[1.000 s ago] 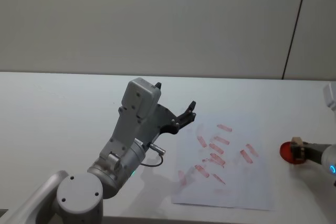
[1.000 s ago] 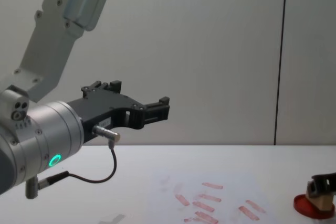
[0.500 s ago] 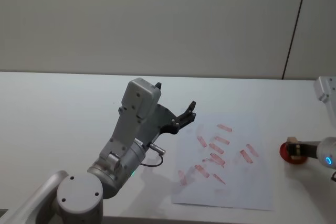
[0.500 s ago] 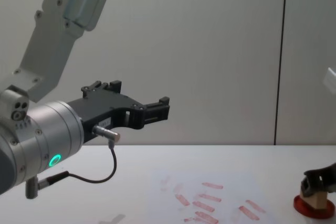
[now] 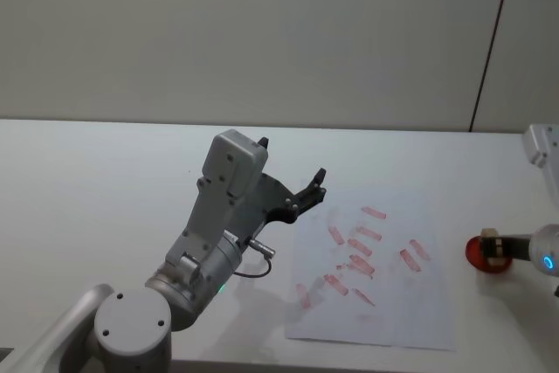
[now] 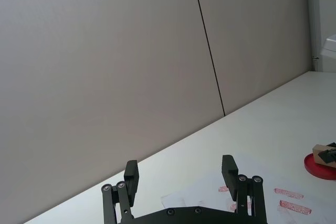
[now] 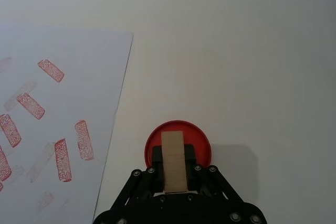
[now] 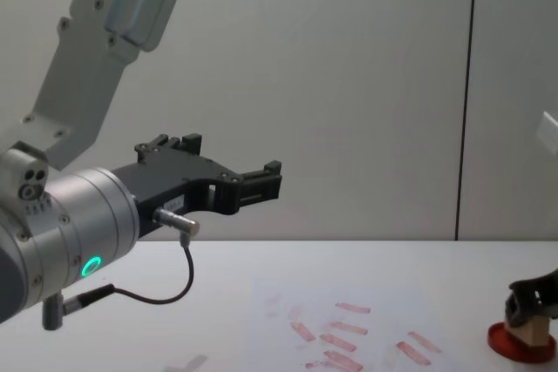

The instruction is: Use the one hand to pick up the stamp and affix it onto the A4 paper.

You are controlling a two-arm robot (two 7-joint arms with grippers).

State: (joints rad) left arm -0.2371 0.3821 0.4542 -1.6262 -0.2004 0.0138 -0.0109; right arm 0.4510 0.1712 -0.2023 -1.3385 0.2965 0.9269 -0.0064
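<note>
The stamp (image 7: 173,160), a small tan wooden block, stands on the round red ink pad (image 7: 178,148) to the right of the A4 paper (image 5: 384,303). My right gripper (image 7: 173,169) is shut on the stamp, its black fingers pressing both long sides; the stamp (image 5: 491,246) and gripper (image 8: 528,307) also show at the table's right edge. The A4 paper (image 7: 52,129) is white and carries several pinkish-red prints. My left gripper (image 6: 181,177) hangs open and empty in the air, left of the paper (image 8: 349,328).
The white table (image 5: 105,181) runs wide to the left and behind the paper. The left arm's big grey body (image 5: 218,216) stands over the table's near left part. A grey wall with a dark vertical seam (image 5: 489,41) is behind.
The right gripper with the stamp shifted slightly left, then back a little over the red pad. The left arm has not moved.
</note>
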